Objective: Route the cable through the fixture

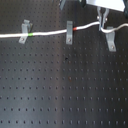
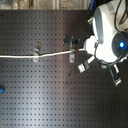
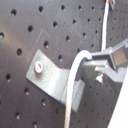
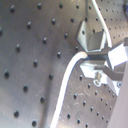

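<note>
Board: black perforated breadboard, mostly bare around the work.
Clips: three grey metal clips in the first exterior view, a left clip, a middle clip and a right clip; the middle clip stands at 3 o'clock from the left clip.
Cable place: the cable lies across the left and middle clips; its green band is at the left clip, its red band just beside the middle clip.
Cable axis: long axis runs from 9 o'clock to 3 o'clock in the first exterior view, then bends down in a loop near the right clip.
Gripper: the gripper holds the cable between nearly closed fingers.
In the way: in the second exterior view the white arm body covers the right end of the cable.
Cut off: the cable's left end leaves the picture.
Unclear: a small blue object at the second exterior view's left edge, too small to identify.
</note>
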